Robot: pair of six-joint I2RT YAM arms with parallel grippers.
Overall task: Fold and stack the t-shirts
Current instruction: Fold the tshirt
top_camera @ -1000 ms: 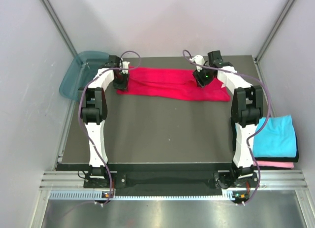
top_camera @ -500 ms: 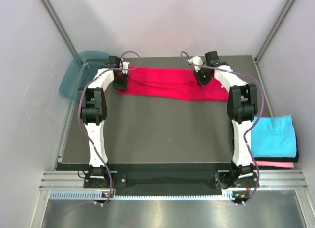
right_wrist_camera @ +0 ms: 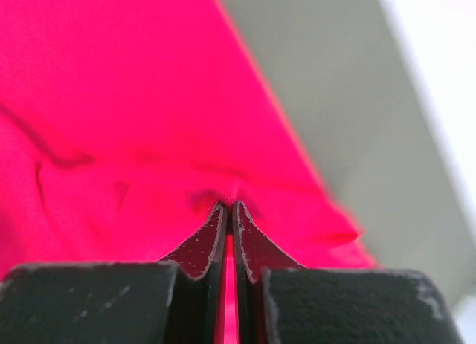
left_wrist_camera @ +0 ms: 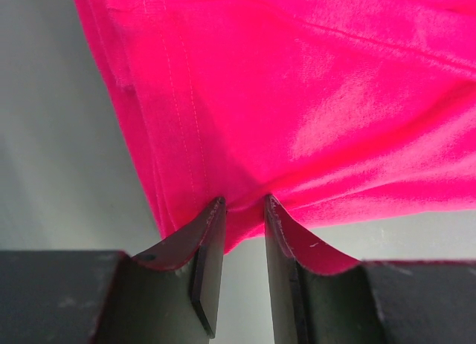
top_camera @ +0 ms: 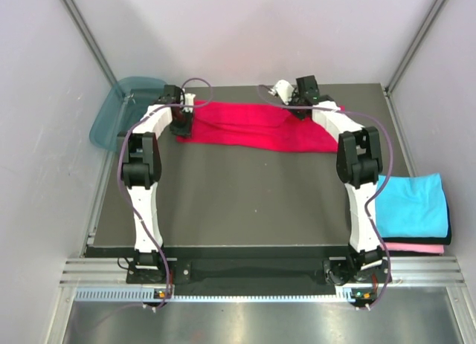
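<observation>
Left gripper (left_wrist_camera: 239, 204): the 2 black fingers stand a little apart, resting at the edge of the red t-shirt (left_wrist_camera: 297, 99). The cloth dips between their tips and creases run out from there.
Right gripper (right_wrist_camera: 228, 206): the 2 fingers are pressed almost together on the same red cloth. A thin red strip shows in the slit between them, and the cloth puckers at the tips.
Left gripper, place: upper left of the top view, at the left end of the red t-shirt.
Right gripper, place: upper middle of the top view, right of centre, at the far edge of the red t-shirt.
Red t-shirt: a long, rumpled band across the far part of the table (top_camera: 238, 203), in the upper middle of the top view. It lies between the 2 grippers, and its right end reaches past the right gripper.
Arms: both are white with black joints. They reach from the bottom of the top view up to the shirt, with purple cables looping along them.
Cyan t-shirt (top_camera: 416, 206): folded, at the lower right of the top view, beside the right arm.
Pink t-shirt (top_camera: 416, 248): under the cyan t-shirt, with only a strip showing at the stack's lower edge.
Tub (top_camera: 111, 114): teal and see-through, at the upper left of the top view. It sits past the table's left edge, near the left gripper.
</observation>
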